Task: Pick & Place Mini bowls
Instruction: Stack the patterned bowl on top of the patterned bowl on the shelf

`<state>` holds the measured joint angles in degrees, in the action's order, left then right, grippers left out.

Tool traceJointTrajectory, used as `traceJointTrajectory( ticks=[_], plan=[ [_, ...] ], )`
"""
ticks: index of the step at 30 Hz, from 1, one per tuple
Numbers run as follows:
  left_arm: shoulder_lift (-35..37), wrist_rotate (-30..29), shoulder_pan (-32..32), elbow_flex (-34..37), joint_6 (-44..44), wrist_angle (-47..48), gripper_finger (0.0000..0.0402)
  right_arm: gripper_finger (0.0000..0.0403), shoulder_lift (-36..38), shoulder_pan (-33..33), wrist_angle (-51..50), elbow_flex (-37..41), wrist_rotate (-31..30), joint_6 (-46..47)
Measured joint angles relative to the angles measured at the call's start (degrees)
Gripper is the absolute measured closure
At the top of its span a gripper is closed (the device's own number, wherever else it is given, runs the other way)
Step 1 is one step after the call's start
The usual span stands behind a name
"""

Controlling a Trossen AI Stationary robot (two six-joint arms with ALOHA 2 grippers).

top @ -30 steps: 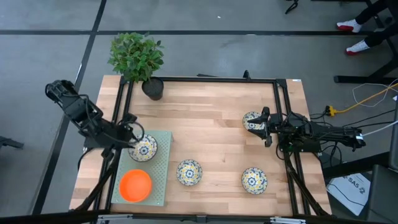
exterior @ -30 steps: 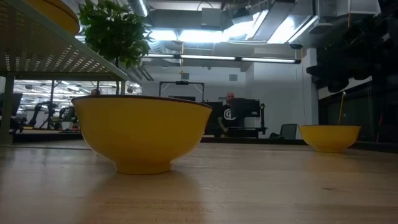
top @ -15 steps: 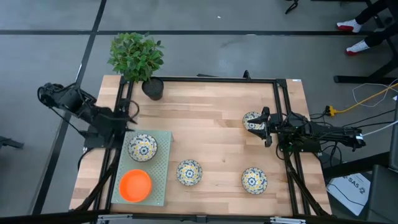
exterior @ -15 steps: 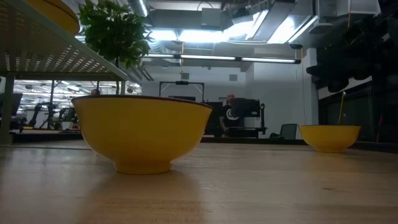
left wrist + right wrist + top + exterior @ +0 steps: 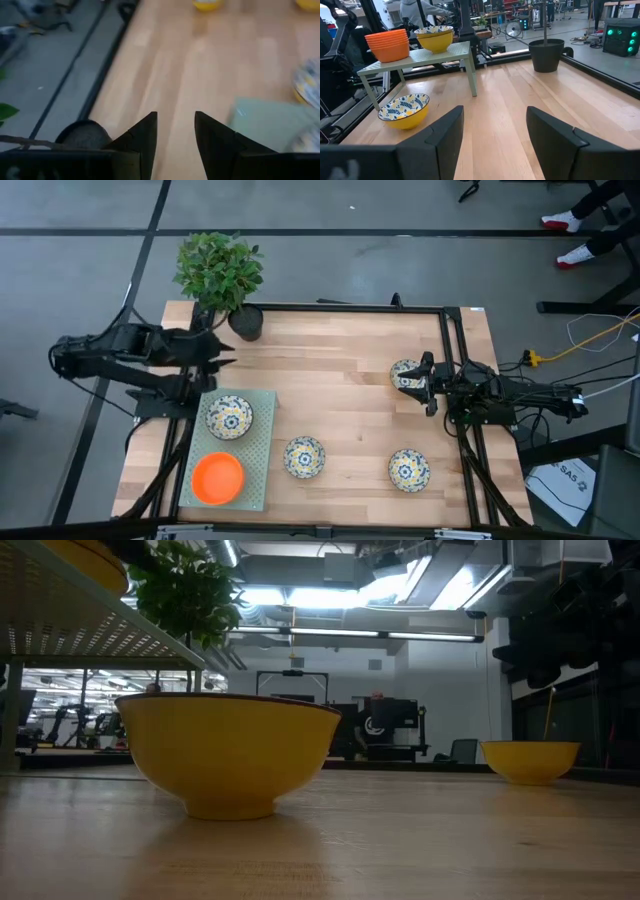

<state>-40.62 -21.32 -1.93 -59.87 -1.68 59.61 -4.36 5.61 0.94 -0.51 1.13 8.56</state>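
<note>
Light wooden tabletop [image 5: 340,395] inside a black metal frame. Pale green perforated stand [image 5: 262,470] at the front left corner, carrying a stack of plain orange mini bowls [image 5: 218,478] and, behind it, a stack of two yellow mini bowls with blue-and-yellow floral pattern [image 5: 229,417]. Three more patterned bowls directly on the wood: one just beside the stand [image 5: 304,456], one toward the front right [image 5: 408,469], one at the right edge [image 5: 404,373]. Leafy green plant in a black pot [image 5: 244,321] at the back left corner.

Left gripper [image 5: 222,351] held above the tabletop's left side, between the pot and the stand, well clear of the bowls on the stand; fingers spread apart, nothing between them. Seen from the left wrist: dark fingers [image 5: 145,140] parted over bare wood, corner of the green stand [image 5: 265,125] beyond them.

Right gripper [image 5: 427,387] at the right edge, close beside the patterned bowl there, pointing inward; fingers wide apart and empty. Seen from the right wrist: parted fingers [image 5: 445,137] framing bare wood, with a patterned bowl [image 5: 404,110] ahead, the stand and its stacked orange bowls [image 5: 387,45] farther off.
</note>
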Motion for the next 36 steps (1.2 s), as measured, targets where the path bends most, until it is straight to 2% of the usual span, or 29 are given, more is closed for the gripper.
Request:
traceJointTrajectory(
  ticks=[10, 15, 21, 36],
  plan=[
    [7.19, -10.53, 11.86, 17.46, -0.06, -27.52, 0.0276, 0.0188, 0.0, 0.0, -0.01, 0.0, 0.0, 0.0],
    [10.5, -9.91, 15.9, 26.52, -2.56, -39.77, 0.0278, 0.0188, 0.02, -0.02, -0.01, 0.0, 0.0, 0.0],
    [14.81, -4.78, 19.2, 36.22, -3.71, -52.67, 0.0279, 0.0188, 0.02, 0.0, -0.01, 0.0, 0.0, 0.0],
    [28.35, -5.02, 22.1, 54.76, -5.23, -69.26, 0.0281, 0.0188, 0.0, -0.02, -0.01, 0.0, 0.0, 0.0]
  ],
)
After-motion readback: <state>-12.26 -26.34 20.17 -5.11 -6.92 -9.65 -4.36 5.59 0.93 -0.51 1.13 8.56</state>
